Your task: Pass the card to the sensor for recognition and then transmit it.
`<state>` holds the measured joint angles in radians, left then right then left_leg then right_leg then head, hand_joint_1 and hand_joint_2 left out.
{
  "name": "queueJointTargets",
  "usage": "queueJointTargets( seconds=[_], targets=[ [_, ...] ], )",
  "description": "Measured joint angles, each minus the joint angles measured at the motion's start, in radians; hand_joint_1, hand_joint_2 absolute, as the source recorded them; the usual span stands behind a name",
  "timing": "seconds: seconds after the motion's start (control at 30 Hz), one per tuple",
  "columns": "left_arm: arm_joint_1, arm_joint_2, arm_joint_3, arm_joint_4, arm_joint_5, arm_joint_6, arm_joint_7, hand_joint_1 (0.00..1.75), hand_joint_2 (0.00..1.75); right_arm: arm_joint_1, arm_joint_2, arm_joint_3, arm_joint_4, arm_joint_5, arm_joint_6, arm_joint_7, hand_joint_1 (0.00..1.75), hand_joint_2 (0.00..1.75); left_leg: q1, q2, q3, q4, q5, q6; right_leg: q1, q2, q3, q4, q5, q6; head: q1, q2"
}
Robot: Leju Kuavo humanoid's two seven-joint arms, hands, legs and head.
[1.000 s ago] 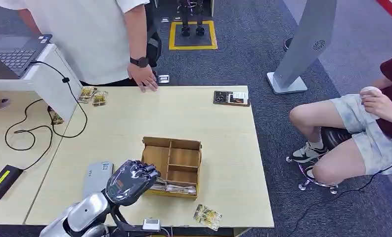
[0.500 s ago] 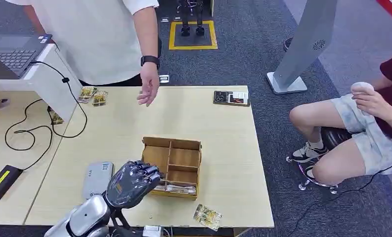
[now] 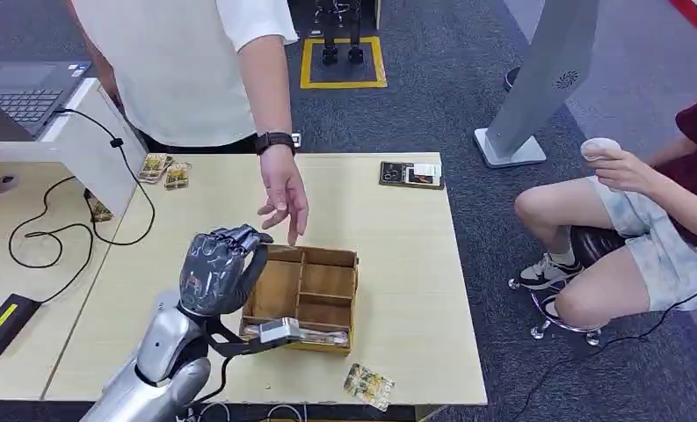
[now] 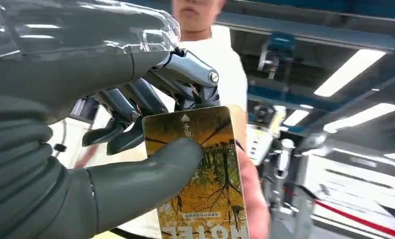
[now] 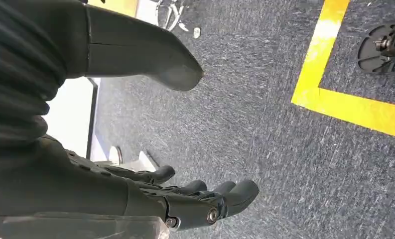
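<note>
My left hand [image 3: 217, 268] is raised over the table beside the wooden box's left edge, its back toward the head camera. In the left wrist view the thumb [image 4: 150, 181] and fingers pinch a yellow-orange hotel card [image 4: 205, 184] with a tree picture, held upright. A standing person's open hand [image 3: 283, 198] reaches down over the table, a short way beyond my left hand. In that wrist view the person's hand [image 4: 252, 199] lies just behind the card. My right hand [image 5: 135, 199] hangs over grey carpet, fingers loosely spread with nothing in them.
A partitioned wooden box [image 3: 309, 286] sits on the table [image 3: 388, 246] with cards in its near slot. A loose card lies at the front edge [image 3: 368, 385], others at the far left [image 3: 165, 169]. A laptop [image 3: 28, 88] stands at the left. A seated person [image 3: 643, 220] is at the right.
My left hand has lifted from the table's near edge and moved forward with the card. The standing person's hand has left the far edge and come forward over the table toward it.
</note>
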<state>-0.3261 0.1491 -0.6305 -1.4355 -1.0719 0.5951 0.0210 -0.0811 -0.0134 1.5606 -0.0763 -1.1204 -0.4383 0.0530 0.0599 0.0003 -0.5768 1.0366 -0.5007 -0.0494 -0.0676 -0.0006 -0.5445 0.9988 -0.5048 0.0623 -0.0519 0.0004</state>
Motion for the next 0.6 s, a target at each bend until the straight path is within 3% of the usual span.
queueJointTargets(
  seconds=[0.4,0.6],
  targets=[
    [-0.014,-0.036,0.037,0.032,-0.002,0.000,0.004,1.75,1.75,0.000,0.000,0.000,0.000,0.000,0.000,0.001,0.00,1.75,0.000,0.000,-0.001,0.000,0.000,0.000,0.000,0.000,-0.001,0.000,0.000,0.000,0.000,0.000],
    [-0.046,-0.061,0.061,0.069,-0.010,-0.008,0.066,1.75,1.75,-0.001,0.000,0.000,-0.003,0.010,-0.003,0.005,0.00,1.75,0.000,0.000,0.000,0.000,0.000,0.000,0.000,0.000,0.000,0.000,0.000,0.000,0.000,0.000]
  ],
)
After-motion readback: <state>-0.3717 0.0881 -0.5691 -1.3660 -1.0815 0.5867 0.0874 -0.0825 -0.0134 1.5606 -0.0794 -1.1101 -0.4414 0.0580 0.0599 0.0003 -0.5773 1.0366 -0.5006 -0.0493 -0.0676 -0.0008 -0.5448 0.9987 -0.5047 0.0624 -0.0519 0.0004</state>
